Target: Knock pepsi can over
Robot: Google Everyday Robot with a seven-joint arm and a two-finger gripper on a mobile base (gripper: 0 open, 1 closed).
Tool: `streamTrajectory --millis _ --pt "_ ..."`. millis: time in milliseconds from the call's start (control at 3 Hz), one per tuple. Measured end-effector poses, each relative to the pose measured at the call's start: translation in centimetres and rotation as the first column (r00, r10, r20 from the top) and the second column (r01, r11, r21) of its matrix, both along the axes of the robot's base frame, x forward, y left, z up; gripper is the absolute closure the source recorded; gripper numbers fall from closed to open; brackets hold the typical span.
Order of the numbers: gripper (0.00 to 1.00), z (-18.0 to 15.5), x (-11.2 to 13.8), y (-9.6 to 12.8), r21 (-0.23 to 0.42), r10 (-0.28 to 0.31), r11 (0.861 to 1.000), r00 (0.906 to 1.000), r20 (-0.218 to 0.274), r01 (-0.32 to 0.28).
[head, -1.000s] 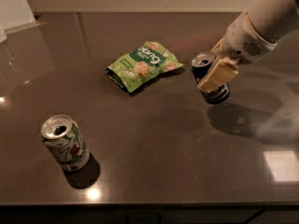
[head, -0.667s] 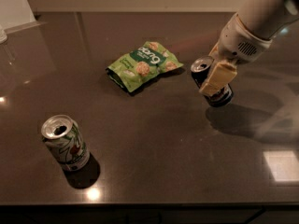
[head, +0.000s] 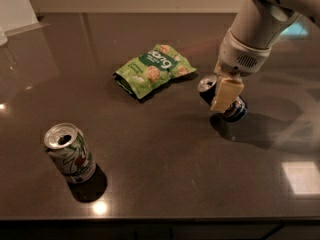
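My gripper [head: 225, 95] holds the pepsi can [head: 235, 110], which sits right of centre on the table [head: 165, 154], near the chip bag [head: 154, 70]. Gripper opening: slightly open.

Change over the last second: the can's silver top has dropped and swung left toward the bag, while its base has barely moved. I judge that tipping is under way but not complete.

Long axis: steeply tilted, with the top pointing left toward the bag and the base toward the lower right.

Green snack bag [head: 154, 70], white brand word "dang" (first letter unsure)
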State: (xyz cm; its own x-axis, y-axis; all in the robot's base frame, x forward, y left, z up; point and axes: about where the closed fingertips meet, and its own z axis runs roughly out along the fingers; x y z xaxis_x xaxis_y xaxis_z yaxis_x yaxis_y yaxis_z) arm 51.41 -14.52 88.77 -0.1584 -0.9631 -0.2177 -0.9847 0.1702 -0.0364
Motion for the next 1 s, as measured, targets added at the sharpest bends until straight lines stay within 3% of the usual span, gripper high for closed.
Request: streamTrajectory --millis 333,1000 --pt "0.58 -1.2 -0.1 0.4 -0.087 0.043 0.995 0.9989 -0.018 -0.045" --pt "0.12 -2.5 -0.3 1.4 -0.220 0.139 0.965 0.9901 -0.020 -0.140"
